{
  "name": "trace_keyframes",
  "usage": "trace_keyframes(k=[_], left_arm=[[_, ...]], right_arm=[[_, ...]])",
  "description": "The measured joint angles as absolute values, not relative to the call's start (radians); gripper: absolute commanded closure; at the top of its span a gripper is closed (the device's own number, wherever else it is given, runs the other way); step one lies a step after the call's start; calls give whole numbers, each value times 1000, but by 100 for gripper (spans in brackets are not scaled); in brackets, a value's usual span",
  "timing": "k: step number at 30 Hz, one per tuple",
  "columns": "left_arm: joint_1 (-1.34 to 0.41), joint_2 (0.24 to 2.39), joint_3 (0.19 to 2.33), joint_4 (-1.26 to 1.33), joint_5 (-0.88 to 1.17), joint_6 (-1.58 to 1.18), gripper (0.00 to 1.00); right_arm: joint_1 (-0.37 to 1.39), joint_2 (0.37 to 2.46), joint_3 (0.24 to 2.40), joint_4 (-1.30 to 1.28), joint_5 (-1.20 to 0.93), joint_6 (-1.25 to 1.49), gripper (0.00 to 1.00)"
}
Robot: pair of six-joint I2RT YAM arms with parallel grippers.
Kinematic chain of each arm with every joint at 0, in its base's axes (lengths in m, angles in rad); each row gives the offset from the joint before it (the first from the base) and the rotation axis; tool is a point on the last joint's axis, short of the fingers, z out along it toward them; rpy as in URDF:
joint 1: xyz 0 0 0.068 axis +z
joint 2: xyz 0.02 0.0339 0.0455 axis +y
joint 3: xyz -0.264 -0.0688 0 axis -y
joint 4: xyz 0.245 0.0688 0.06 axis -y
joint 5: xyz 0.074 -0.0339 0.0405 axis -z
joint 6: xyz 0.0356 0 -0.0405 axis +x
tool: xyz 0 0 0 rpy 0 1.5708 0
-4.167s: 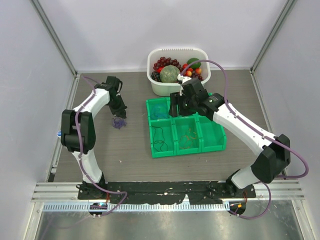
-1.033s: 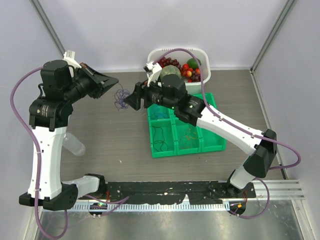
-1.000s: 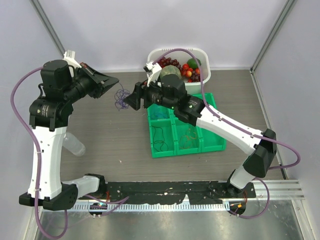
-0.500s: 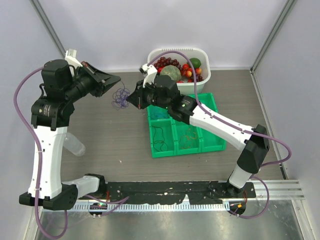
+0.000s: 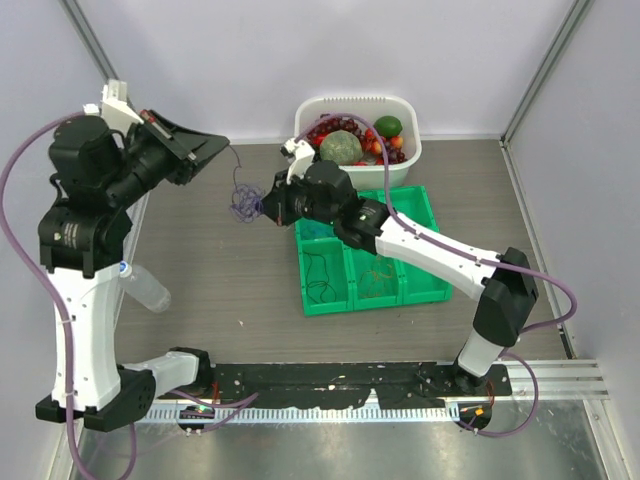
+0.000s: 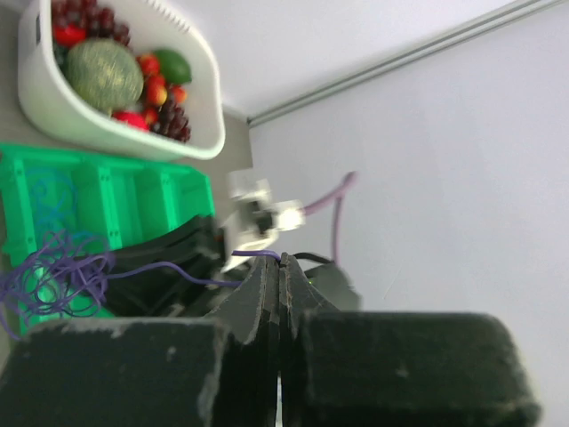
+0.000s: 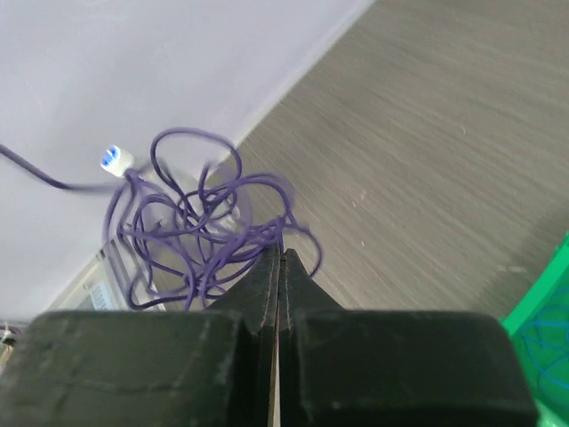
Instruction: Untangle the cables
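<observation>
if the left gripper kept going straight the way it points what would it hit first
Past the purple cable it pinches, most likely the right arm's wrist straight ahead, though depth is unclear.

You find nothing to read at this moment: no lettering, label, brand, number or sign is legible in the top view or in either wrist view.

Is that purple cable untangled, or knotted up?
Tangled: the cable hangs as a looped clump between the left end effector and right end effector, both shut on its strands.
</observation>
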State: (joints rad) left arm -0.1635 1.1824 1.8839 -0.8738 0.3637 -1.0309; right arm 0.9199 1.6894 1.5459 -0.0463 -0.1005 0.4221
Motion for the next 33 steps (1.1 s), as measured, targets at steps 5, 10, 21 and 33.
trace_keyframes(k=[5,10,21,33], left_arm=[[-163,1163,1997,-840,303,-959,100],[-163,1079,2025,-781,189,-876,100],[-163,1026,2189,-701,9,-728,100],[-163,1138,2444,-689,-71,-681,100]], right_arm=[[920,1710,1441,-22,-106,444,99],[920,1789,1391,-28,-134,466,99],[920,1928,1393,-92,-187,477,97],[921,2024,1405,-155,-189,447,99]])
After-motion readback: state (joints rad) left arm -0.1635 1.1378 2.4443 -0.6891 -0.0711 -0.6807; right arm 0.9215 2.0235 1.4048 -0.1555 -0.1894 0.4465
